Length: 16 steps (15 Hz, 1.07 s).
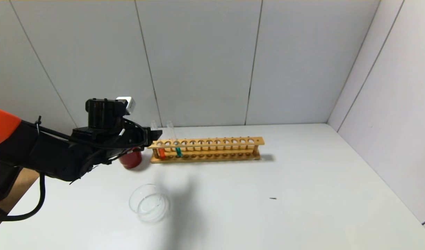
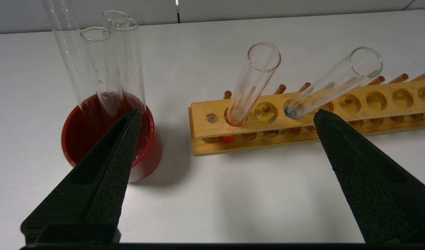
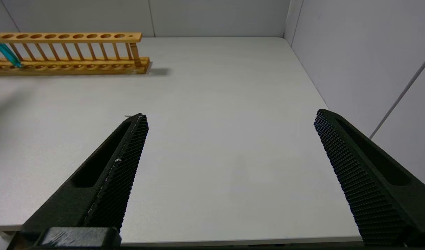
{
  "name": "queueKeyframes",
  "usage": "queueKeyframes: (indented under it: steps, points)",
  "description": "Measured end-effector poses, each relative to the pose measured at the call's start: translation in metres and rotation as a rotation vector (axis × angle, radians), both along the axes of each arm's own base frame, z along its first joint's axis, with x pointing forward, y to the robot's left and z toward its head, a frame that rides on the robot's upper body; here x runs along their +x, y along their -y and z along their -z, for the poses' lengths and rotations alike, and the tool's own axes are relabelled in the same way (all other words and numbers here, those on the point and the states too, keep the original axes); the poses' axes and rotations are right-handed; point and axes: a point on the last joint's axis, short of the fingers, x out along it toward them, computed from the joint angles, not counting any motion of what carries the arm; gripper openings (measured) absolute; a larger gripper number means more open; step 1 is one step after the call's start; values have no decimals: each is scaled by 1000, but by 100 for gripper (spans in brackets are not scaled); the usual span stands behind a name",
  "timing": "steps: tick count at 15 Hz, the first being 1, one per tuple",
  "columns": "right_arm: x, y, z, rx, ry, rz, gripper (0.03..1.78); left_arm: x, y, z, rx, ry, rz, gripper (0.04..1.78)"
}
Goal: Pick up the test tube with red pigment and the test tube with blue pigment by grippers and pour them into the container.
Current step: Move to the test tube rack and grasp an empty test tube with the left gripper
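The test tube with red pigment (image 1: pixel 161 152) stands in the left end of a wooden rack (image 1: pixel 212 142), and the test tube with blue pigment (image 1: pixel 178 150) leans two holes to its right. In the left wrist view the red tube (image 2: pixel 254 83) and the blue tube (image 2: pixel 332 83) stand beyond the jaws. My left gripper (image 2: pixel 227 116) is open and empty, just short of the rack's left end (image 1: pixel 156 137). The container (image 1: pixel 149 203), a clear glass dish, sits nearer on the table. My right gripper (image 3: pixel 229 116) is open and empty over bare table, out of the head view.
A dark red cup (image 1: pixel 130 159) holding several colourless tubes (image 2: pixel 125 62) stands left of the rack, beside my left jaw. The rack (image 3: pixel 70 36) shows far off in the right wrist view. Grey walls close the back and right. The table's left edge is near my left arm.
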Motion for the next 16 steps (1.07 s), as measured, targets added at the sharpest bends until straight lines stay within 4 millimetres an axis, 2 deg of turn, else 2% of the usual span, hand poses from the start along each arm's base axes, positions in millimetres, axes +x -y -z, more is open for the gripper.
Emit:
queueKeyframes:
  steps: [11,14,16]
  points:
    - [0,0,0,0,0,0,175,43,-4,17,-34,-7,20,172]
    - [0,0,0,0,0,0,175,48,-3,23,-27,-15,23,149]
    - [0,0,0,0,0,0,175,52,-2,24,-29,-12,28,123]
